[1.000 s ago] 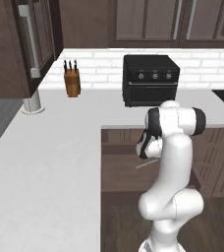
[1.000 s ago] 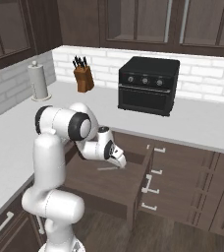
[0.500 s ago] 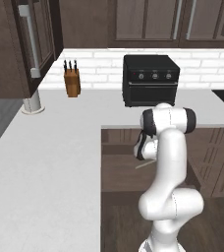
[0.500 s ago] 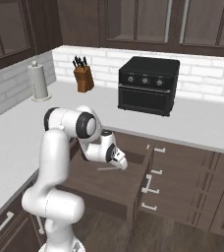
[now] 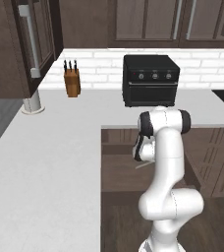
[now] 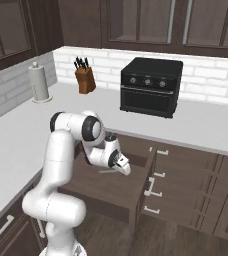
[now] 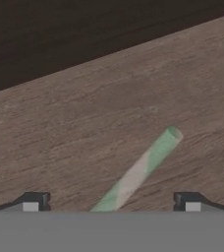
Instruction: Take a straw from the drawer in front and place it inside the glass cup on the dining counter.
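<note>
Left base view: knife block point(image 5: 72, 81) at left on the white bench point(image 5: 45, 162), black oven point(image 5: 151, 80) at centre; the arm's body hides the tool, and a thin pale sliver of the straw point(image 5: 144, 165) shows in the open drawer point(image 5: 119, 170).

Right base view: paper towel roll point(image 6: 38, 82) at far left; tool point(image 6: 122, 167) lowered inside the drawer, straw just beside it.

Hand view: straw lies diagonally on the drawer floor, between the fingertips point(image 7: 31, 202), jaws spread wide, untouched.
</note>
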Motion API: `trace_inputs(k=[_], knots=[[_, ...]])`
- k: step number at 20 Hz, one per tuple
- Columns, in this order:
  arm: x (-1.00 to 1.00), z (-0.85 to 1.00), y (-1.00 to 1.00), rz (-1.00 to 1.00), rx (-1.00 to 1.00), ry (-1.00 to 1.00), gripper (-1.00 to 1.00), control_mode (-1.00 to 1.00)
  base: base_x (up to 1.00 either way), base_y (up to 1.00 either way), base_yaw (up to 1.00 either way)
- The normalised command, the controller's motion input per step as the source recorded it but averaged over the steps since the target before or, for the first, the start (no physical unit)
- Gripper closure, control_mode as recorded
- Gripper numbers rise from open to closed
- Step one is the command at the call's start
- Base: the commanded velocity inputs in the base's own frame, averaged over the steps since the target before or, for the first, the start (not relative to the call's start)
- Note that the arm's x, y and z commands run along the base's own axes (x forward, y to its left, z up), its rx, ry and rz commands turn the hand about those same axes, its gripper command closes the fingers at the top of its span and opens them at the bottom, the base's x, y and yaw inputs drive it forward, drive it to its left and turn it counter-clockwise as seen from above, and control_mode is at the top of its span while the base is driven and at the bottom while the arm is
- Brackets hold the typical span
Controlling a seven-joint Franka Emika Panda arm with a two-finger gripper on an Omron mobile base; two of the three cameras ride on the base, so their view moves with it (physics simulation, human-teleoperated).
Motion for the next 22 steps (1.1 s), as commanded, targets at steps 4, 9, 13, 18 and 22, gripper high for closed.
trace_inputs(k=[4,9,13,18,22], knots=[[0.1,-0.28,-0.1,-0.01,0.02,0.0,-1.0,-1.0,0.0,0.0,0.0],[0.09,-0.28,-0.05,0.0,0.02,0.0,-1.0,-1.0,0.0,0.0,0.0],[0.0,-0.46,-0.03,-0.02,0.0,0.0,1.0,-1.0,0.0,0.0,0.0],[-0.02,-0.48,-0.01,-0.04,0.0,0.0,1.0,-1.0,0.0,0.0,0.0],[0.0,-0.36,-0.05,-0.06,0.0,0.0,1.0,-1.0,0.0,0.0,0.0]])
